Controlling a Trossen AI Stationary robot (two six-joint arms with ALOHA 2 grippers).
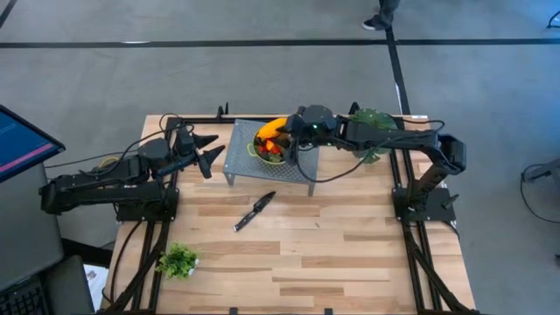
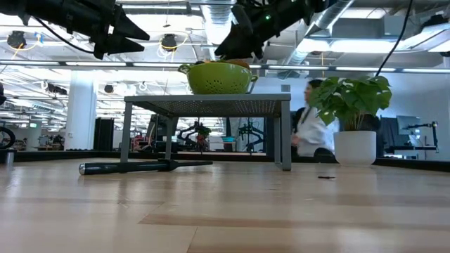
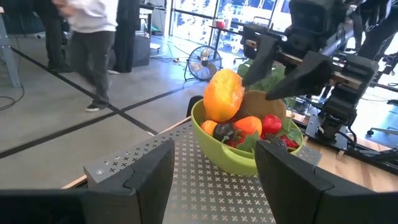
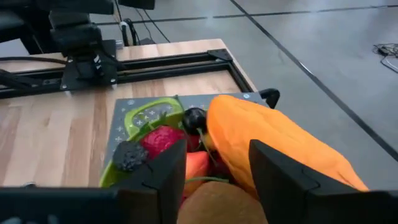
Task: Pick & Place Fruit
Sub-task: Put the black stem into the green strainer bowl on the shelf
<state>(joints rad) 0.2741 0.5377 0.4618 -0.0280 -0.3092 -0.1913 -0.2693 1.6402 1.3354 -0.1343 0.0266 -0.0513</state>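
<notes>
Wood surface: right claw hovering parted, empty, over heaped bowl; mango below could be toppling out. Left claw waiting open.

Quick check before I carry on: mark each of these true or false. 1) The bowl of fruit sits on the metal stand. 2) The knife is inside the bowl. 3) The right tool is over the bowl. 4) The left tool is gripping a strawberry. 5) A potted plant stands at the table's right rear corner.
1) True: the green bowl sits on the metal stand.
2) False: the knife lies on the table, in front of the stand.
3) True: the right tool hangs open over the fruit.
4) False: the left tool is open and empty, left of the stand.
5) True: the plant stands there.
</notes>
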